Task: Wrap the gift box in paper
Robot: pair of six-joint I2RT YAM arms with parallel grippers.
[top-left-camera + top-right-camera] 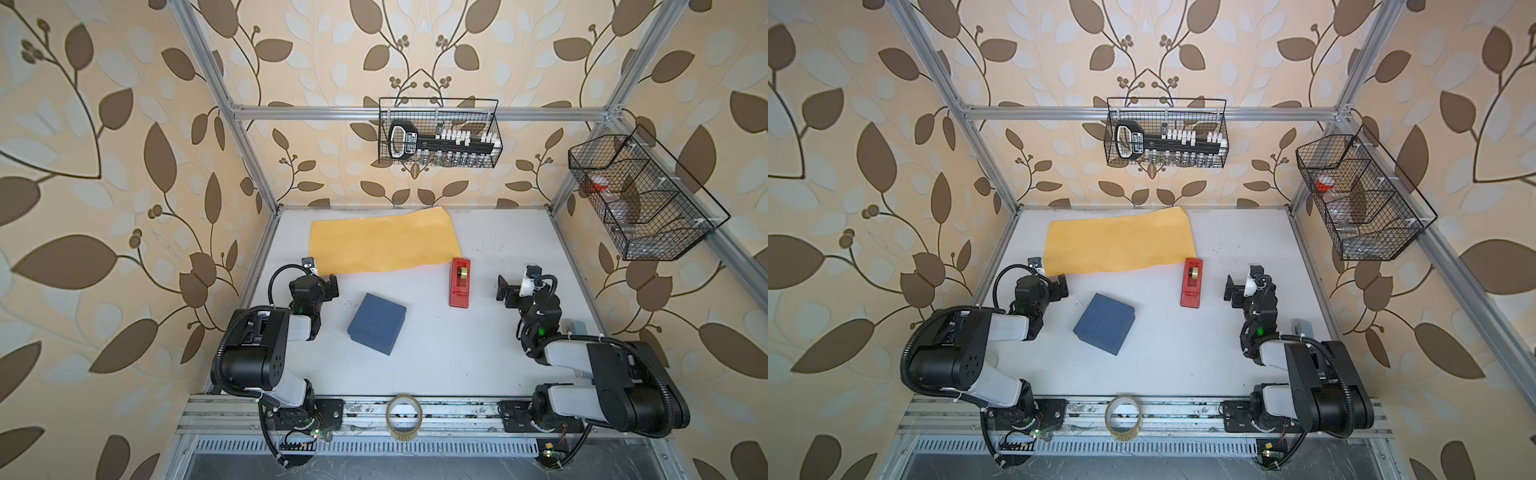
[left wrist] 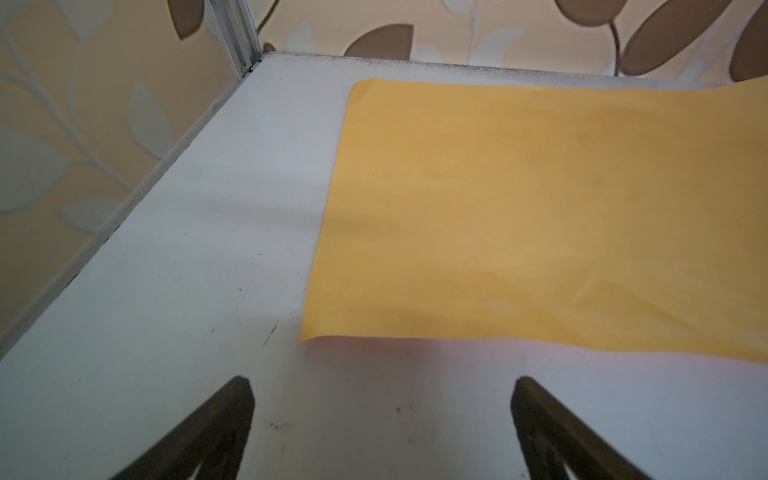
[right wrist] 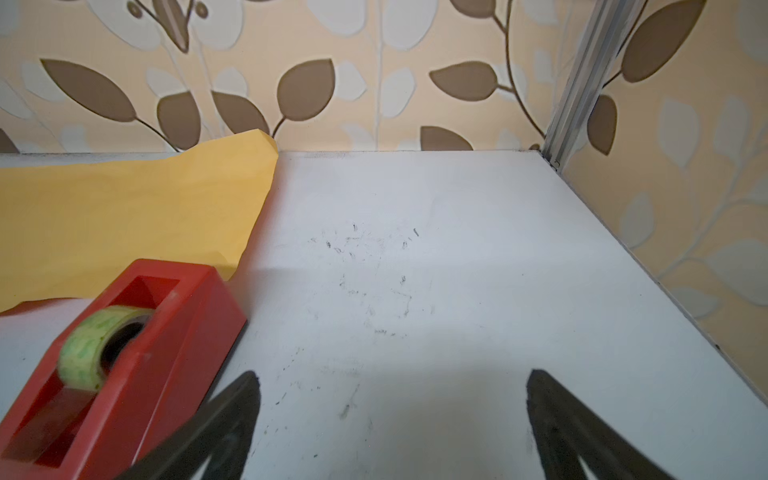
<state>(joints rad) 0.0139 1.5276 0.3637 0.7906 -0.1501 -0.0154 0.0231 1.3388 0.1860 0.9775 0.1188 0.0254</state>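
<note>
The slate-blue gift box (image 1: 377, 324) (image 1: 1104, 324) lies flat and turned at an angle on the white table, left of the middle and apart from both grippers. The paper (image 1: 384, 243) (image 1: 1121, 245) is spread at the back, yellow-tan face up; its far right corner curls upward. My left gripper (image 1: 329, 286) (image 2: 383, 380) stands open just short of the paper's (image 2: 540, 216) near left corner, nothing between its fingers. Over bare table at the right, my right gripper (image 1: 503, 289) (image 3: 395, 373) is open and empty; the paper (image 3: 124, 208) shows off to one side.
A red tape dispenser (image 1: 459, 282) (image 3: 116, 365) stands between the paper's right end and my right gripper. A clear tape roll (image 1: 404, 415) rests on the front rail. Wire baskets hang on the back wall (image 1: 440, 133) and the right frame (image 1: 636, 199).
</note>
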